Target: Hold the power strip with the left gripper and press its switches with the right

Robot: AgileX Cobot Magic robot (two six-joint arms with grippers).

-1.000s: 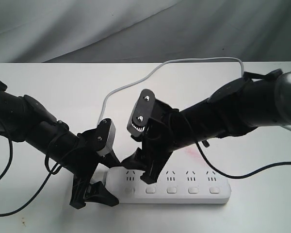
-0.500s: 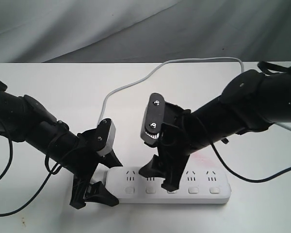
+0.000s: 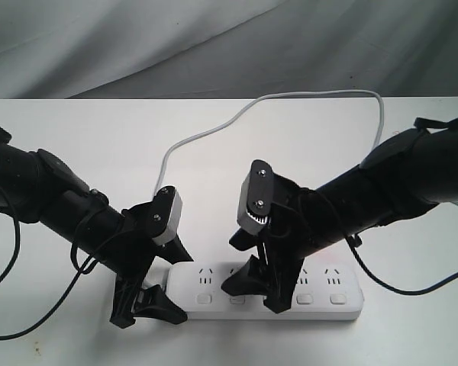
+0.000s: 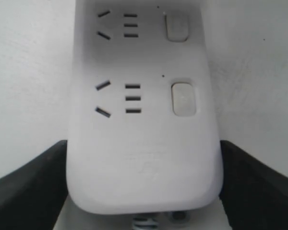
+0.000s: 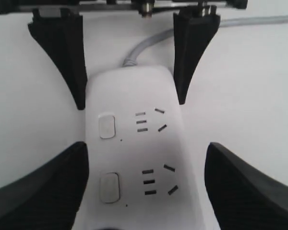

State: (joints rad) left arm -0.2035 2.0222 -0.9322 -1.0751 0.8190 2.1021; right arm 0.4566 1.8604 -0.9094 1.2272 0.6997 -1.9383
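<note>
Down at the front edge of the worktop (image 3: 99, 137) lies the power strip (image 3: 320, 293), flat, sockets up, its length running along that edge. The left tool (image 3: 175, 288) is on its left end, the cord end: one black finger on each long side, pressed in across the narrow width, so it's clamped on the casing. The wrist view confirms it, with the rounded end sitting snug between the two fingers and the nearest button clear of them. Good spot to hold, I'd say: nothing blocked.

Mid-strip now, and the right tool (image 3: 253, 297) is low over the row of switches (image 3: 305, 298), spread wide with nothing in it. Its wrist camera shows both fingers standing outside the strip's edges. One fingertip is down by the middle button; whether it's actually touching, I can't tell from here.

How will this thing handle? It looks like hard, smooth plastic, rigid and fairly light, so it will likely skate on this slick white surface under an off-centre push. The side clamp matters, and a straight-down press on each button should suit it.

Further back, the grey-white cord (image 3: 214, 131) rises from the held end, loops out to the far edge and runs across to the right. It looks springy enough to tug at the strip.
</note>
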